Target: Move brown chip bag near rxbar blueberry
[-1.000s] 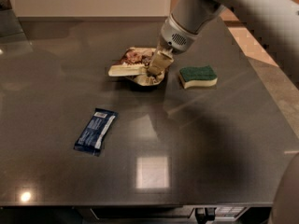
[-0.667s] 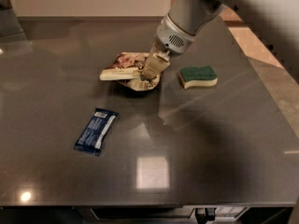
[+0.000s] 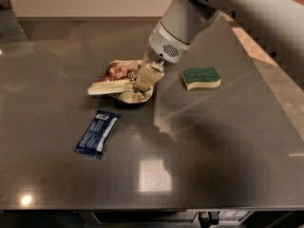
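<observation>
Releasing bag point(image 3: 118, 76) from gripper point(image 3: 144, 83), fingers opening at bag's right edge. Bag sits up-right of rxbar point(image 3: 97, 133), near but apart. Sponge point(image 3: 201, 77) farther right of rxbar. Left, likely: finish release.

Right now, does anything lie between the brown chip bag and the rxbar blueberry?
Nothing visible. The gripper is releasing the brown chip bag; only bare table separates it from the rxbar blueberry. The sponge lies on the other side.
</observation>
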### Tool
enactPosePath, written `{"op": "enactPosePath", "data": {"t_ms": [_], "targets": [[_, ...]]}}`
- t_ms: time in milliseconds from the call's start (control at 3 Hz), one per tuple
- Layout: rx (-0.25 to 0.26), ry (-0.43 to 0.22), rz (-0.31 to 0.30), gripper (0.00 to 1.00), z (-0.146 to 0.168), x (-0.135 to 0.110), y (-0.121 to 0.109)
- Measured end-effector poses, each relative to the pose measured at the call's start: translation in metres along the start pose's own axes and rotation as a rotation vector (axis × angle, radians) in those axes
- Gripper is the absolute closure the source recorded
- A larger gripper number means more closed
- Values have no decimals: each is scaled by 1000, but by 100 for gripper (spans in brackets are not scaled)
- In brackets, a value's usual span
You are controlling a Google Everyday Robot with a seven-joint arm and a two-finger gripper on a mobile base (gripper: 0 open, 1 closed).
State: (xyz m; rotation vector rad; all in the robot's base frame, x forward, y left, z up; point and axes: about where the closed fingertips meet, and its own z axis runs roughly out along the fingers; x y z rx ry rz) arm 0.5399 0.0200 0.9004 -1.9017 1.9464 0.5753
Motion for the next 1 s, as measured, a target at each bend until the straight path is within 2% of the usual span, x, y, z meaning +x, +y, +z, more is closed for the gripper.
{"op": "enactPosePath", "data": {"t_ms": [667, 1000], "targets": [[0, -1, -2, 12, 2, -2, -1], [0, -2, -3, 0, 4, -2, -1]]}}
